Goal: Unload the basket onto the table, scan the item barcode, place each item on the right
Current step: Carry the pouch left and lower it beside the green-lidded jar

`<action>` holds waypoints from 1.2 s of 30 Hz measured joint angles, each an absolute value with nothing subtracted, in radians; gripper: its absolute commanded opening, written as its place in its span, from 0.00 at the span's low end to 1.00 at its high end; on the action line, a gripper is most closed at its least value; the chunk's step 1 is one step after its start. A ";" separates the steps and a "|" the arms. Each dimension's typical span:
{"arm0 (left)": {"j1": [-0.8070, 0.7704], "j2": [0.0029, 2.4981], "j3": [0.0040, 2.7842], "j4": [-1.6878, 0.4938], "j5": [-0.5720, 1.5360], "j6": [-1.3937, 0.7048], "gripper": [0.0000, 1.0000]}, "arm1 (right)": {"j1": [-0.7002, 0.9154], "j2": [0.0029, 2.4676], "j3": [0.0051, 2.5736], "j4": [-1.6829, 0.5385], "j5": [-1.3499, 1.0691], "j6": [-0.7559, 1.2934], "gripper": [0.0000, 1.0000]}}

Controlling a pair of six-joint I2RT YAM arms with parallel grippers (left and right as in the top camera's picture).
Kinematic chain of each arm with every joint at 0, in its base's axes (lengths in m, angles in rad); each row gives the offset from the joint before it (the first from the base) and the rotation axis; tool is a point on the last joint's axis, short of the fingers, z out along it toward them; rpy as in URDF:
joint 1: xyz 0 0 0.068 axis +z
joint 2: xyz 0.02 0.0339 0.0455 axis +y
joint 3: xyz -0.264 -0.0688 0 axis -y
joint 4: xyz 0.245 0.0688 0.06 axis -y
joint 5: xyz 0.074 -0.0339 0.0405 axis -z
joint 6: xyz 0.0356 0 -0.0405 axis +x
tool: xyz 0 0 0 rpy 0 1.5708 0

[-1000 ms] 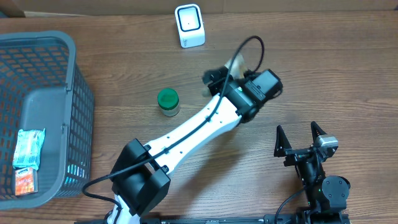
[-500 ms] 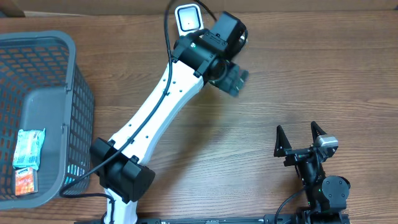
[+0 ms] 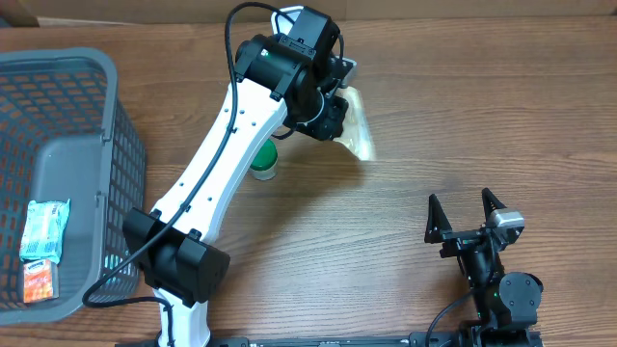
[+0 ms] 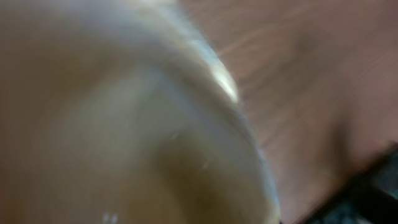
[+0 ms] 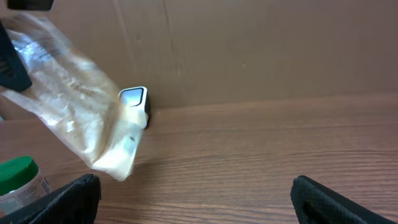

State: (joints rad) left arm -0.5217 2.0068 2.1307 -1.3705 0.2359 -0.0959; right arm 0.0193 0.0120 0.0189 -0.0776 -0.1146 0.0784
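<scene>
Bag looks light, limp and slippery; pinch its top edge. Left jaws clamp it, upper centre; right jaws stand apart.

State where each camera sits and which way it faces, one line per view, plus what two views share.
Overhead: above the table, looking straight down; shows left gripper holding the bag, right gripper open.
Left wrist: close against the bag, blurred; own fingers not discernible.
Right wrist: low over the table, facing the scanner and wall; own fingertips at bottom corners.
Shared: overhead and right wrist both show bag and jar.
</scene>
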 measured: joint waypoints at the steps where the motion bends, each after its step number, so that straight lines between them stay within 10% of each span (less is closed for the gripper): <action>1: -0.525 2.007 2.131 -1.369 0.199 -0.113 0.73 | 0.019 0.012 0.019 -0.078 -0.115 0.078 1.00; 3: -0.538 2.007 2.131 -1.369 0.163 -0.147 1.00 | 0.019 0.012 0.019 -0.078 -0.114 0.078 1.00; 6: -0.550 2.007 2.131 -1.366 0.159 -0.159 1.00 | 0.019 0.012 0.019 -0.078 -0.114 0.078 1.00; 17: -0.550 2.007 2.131 -1.374 0.279 -0.099 0.52 | 0.019 0.012 0.019 -0.078 -0.115 0.078 1.00; 36: -0.549 2.108 2.131 -1.192 -0.233 -0.332 0.69 | 0.019 0.012 0.019 -0.078 -0.115 0.078 1.00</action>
State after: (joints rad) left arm -0.5491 2.1082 2.1311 -1.1915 -0.2325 -0.3321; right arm 0.0193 0.0120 0.0185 -0.0780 -0.1146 0.0784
